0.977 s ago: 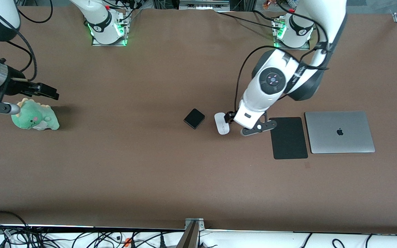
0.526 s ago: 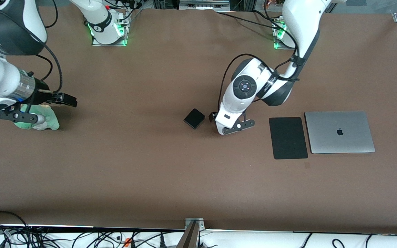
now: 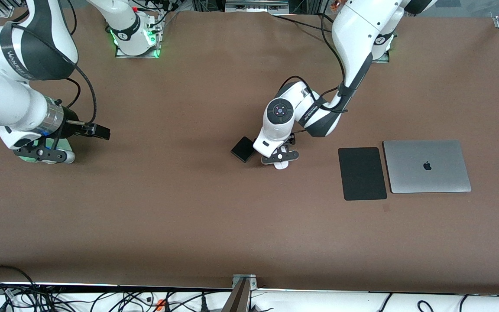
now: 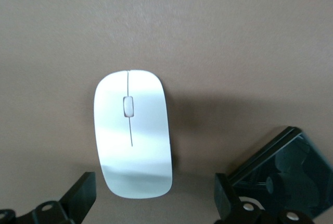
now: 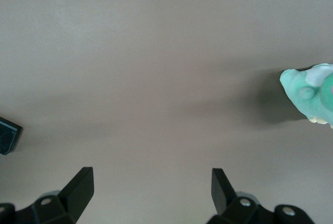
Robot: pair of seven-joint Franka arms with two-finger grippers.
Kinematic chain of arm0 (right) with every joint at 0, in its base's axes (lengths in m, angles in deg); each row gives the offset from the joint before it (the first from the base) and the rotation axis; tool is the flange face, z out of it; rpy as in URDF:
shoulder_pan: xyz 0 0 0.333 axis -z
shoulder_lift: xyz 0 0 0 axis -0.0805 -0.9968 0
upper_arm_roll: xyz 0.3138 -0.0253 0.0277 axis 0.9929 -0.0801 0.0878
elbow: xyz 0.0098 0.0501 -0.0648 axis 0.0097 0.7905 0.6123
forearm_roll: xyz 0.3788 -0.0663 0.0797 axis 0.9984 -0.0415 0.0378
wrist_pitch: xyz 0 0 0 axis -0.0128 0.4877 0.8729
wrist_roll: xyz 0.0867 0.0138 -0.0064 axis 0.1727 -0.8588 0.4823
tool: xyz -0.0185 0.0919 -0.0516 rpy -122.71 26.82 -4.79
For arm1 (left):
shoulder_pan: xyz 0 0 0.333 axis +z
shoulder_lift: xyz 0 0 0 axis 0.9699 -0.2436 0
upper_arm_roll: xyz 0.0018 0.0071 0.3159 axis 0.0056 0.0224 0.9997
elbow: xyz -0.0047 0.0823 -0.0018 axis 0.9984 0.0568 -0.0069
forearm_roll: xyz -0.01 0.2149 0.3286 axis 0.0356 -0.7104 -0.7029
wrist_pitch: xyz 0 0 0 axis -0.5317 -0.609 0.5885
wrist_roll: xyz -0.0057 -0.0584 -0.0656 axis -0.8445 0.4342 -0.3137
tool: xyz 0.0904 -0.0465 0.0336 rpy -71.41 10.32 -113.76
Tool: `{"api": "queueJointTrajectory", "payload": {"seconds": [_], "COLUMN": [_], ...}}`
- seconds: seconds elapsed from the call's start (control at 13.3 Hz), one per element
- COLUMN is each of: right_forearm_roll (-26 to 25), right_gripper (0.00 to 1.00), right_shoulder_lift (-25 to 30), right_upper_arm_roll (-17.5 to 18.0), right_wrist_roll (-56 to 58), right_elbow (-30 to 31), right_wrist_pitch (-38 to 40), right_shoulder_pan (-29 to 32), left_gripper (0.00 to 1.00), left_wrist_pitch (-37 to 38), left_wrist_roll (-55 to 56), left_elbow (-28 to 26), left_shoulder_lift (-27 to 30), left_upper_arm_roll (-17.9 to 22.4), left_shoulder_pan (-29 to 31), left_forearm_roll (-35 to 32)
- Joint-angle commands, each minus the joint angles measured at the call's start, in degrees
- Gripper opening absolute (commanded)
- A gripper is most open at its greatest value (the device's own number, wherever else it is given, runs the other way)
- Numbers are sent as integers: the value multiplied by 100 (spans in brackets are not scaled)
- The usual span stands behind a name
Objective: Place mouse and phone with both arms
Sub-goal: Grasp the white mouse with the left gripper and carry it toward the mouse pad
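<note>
While the left gripper (image 4: pixel 153 203) hangs over the mouse (image 4: pixel 132 133) with fingers spread wide, the phone (image 3: pixel 242 148) lies just beside it, toward the right arm's end. Right gripper (image 5: pixel 151 193), also spread wide and empty, is above bare table near a green plush toy (image 5: pixel 309 95).

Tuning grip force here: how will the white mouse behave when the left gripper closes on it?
The mouse looks glossy with rounded sides, so the open left gripper's fingers may slip. It appears rigid and probably light. Lying low and flat on the table, it will likely slide rather than tip.
</note>
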Motion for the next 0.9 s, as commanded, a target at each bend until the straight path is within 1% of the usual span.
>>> {"api": "queueJointTrajectory", "payload": {"seconds": [0.0,0.23,0.6,0.75,0.83], "right_forearm_roll": [88,88,88,88,88], "right_gripper": [100,100,100,100,100], "right_shoulder_lift": [30,30,30,30,30], "right_upper_arm_roll": [-3,-3,-3,-3,-3], "right_wrist_roll": [-115,-115,-115,-115,-115], "right_elbow": [54,54,54,54,54], "right_wrist_pitch": [-84,-84,-84,-84,-84], "right_shoulder_pan": [-33,-33,-33,-33,-33], "left_gripper": [100,100,100,98,90], "left_wrist_pitch": [-202,-606,-599,-599,-590], "left_wrist_roll": [-30,-30,-22,-22,-22], "left_elbow": [-165,-420,-429,-429,-429], "left_shoulder_lift": [47,-24,-24,-24,-24], "left_upper_arm_roll": [37,81,125,134,134], "left_shoulder_pan": [-7,-7,2,2,2], "left_forearm_roll": [-113,-121,-86,-86,-86]}}
